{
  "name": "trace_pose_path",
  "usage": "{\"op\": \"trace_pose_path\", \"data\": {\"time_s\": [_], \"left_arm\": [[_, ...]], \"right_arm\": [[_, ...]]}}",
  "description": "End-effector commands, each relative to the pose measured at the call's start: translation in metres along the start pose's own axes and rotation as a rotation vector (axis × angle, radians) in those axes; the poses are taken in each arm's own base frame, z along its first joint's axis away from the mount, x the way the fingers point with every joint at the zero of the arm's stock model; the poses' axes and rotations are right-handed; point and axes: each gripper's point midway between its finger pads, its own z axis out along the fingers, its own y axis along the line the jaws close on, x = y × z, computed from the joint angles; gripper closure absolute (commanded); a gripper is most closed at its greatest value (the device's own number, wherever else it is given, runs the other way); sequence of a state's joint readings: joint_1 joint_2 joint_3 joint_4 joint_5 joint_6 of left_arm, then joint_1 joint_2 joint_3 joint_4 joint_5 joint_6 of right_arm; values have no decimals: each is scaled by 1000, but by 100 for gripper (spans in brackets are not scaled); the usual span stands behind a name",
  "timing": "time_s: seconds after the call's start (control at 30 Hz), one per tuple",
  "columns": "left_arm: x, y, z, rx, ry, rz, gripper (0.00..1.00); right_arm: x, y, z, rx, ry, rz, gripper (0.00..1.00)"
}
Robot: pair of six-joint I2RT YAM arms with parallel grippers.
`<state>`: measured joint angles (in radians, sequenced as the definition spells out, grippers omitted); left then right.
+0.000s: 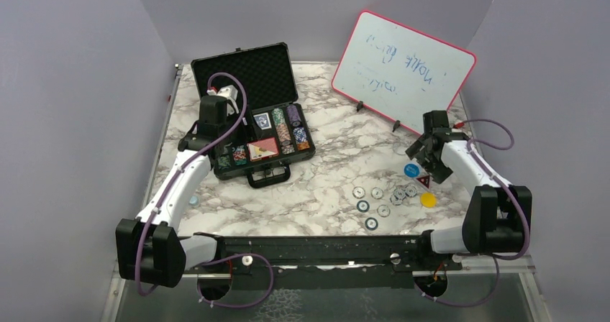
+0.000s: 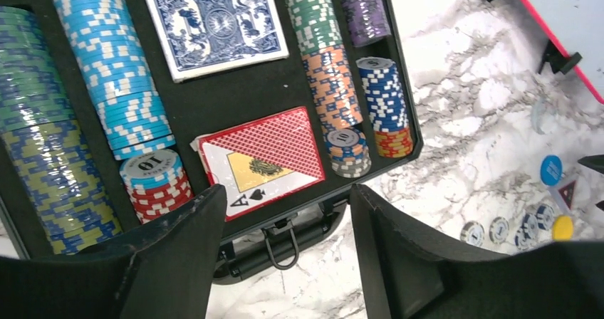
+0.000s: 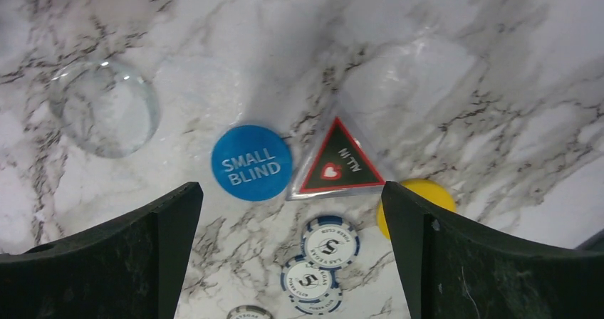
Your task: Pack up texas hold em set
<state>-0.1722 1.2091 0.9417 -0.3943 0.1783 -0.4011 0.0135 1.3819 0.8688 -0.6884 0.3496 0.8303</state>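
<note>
Worktop (image 1: pixel 338 157) of marbled stone carries everything, with the pink-framed whiteboard (image 1: pixel 403 70) propped at the far right. At the far left lies the open case (image 1: pixel 244 67), lid upright, its foam tray mostly filled. Rows of racked chips (image 2: pixel 107 70) flank a blue deck (image 2: pixel 214 23) and a red deck (image 2: pixel 260 159), both lying flat.

The left pincer (image 2: pixel 285 191) hangs over the case's near edge, jaws parted and gripping nothing. The right pincer (image 3: pixel 290 187) hovers above the stragglers on the right side, jaws spread wide and likewise unladen.

Below it a scatter of loose chips (image 1: pixel 378 196) lies flat, well apart from the case. Beside them sit the blue button (image 3: pixel 251 162) and the triangle button (image 3: pixel 338 161), just beside each other. The yellow button (image 3: pixel 420 194) is partly hidden behind a finger, and a clear disc (image 3: pixel 103 105) lies off to one side.

These small pieces look light, hard and slick. Lying flat on stone they offer no underside, so I judge a pinch across the rim best, perhaps after tilting a piece up. The case looks stiff, so its lid should take a push at the top edge.
</note>
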Motion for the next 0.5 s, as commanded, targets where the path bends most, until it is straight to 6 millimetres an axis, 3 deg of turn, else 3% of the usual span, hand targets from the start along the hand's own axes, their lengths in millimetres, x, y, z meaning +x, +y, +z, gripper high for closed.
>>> {"op": "trace_pose_path", "data": {"time_s": [0.0,0.27,0.47], "left_arm": [[-8,-23,-15,89,-9,23,31],[6,-45,-15,118,27,68,30],[10,-50,-15,115,37,94,30]], "right_arm": [[1,-35,2,108,23,114,0],[4,-58,15,172,48,128,0],[21,-51,28,106,114,73,4]]}}
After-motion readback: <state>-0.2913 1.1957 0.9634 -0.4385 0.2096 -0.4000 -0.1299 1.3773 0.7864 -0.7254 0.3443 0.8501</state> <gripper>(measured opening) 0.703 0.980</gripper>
